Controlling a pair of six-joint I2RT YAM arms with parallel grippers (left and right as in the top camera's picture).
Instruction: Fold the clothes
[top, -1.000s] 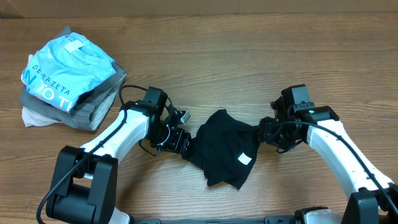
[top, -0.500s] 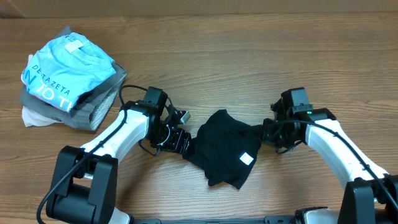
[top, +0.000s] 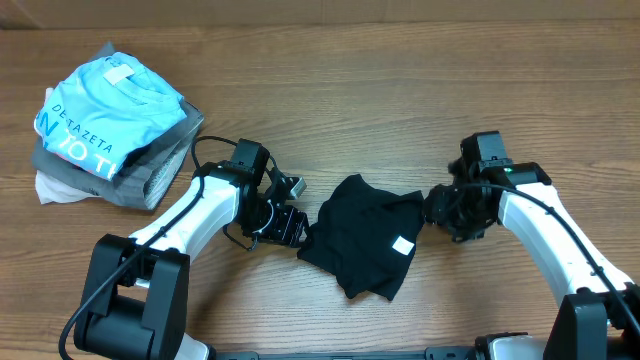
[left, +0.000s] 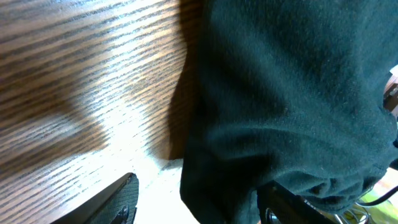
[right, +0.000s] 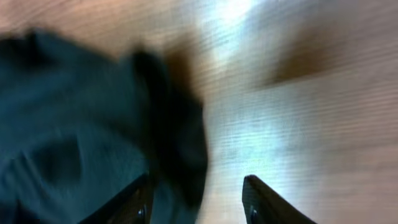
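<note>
Rightward is where the right gripper (top: 437, 207) has gone since 1 second ago: it was pressed into the T-shirt's right corner and now sits just off it. On the right wrist view, which is blurred, its 2 fingers (right: 140, 200) stand apart with bare wood between them and nothing held; the dark cloth's edge lies by 1 of them.

The black T-shirt (top: 360, 235) lies crumpled on the wooden table (top: 400, 90), between the 2 arms. It is a soft, matte, lumpy heap of irregular outline. Its right corner, earlier drawn out toward the gripper, has slackened, and the small white square tag (top: 403, 245) has shifted a little to the right.

The left gripper (top: 298, 228) has not moved from the shirt's left edge. Its jaws are well parted in the left wrist view; fuzzy, fine-napped fabric (left: 292, 99) fills the space toward 1 finger, while the other is clear of it over grained wood.

At the far left corner, a folded pile is unchanged: a light blue shirt (top: 105, 115) with white lettering on top of grey (top: 160, 175) and white (top: 55, 188) garments.
</note>
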